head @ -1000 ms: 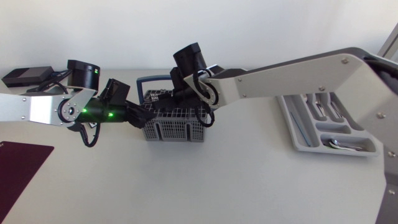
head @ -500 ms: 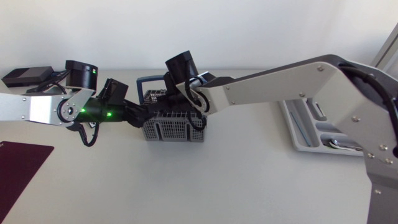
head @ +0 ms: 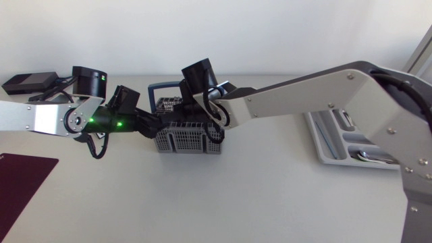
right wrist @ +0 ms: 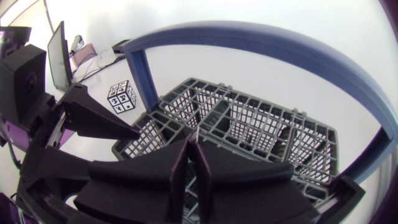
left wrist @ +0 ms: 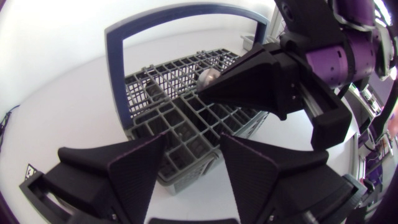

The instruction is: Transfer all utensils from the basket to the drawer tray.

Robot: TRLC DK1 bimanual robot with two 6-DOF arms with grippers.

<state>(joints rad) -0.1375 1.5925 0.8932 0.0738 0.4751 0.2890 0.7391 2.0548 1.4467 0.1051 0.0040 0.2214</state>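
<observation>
A grey wire basket (head: 189, 135) with a blue handle (head: 162, 86) stands at the table's middle back. Just above its top, my right gripper (head: 202, 121) (right wrist: 194, 155) has its fingers pressed together on a silver utensil (left wrist: 207, 76); only its rounded end shows. My left gripper (head: 152, 125) (left wrist: 193, 165) is at the basket's left corner (left wrist: 171, 180), fingers apart with the corner between them. The grey drawer tray (head: 324, 145) lies at the right with several utensils in it.
A black box (head: 27, 82) sits at the back left and a dark red mat (head: 20, 179) at the front left. A small marker cube (right wrist: 121, 96) stands on the table beyond the basket, beside my left arm.
My right gripper has gone from open to shut on the utensil at the basket's top, and its wrist has shifted a little to the left. The left arm has kept still.
</observation>
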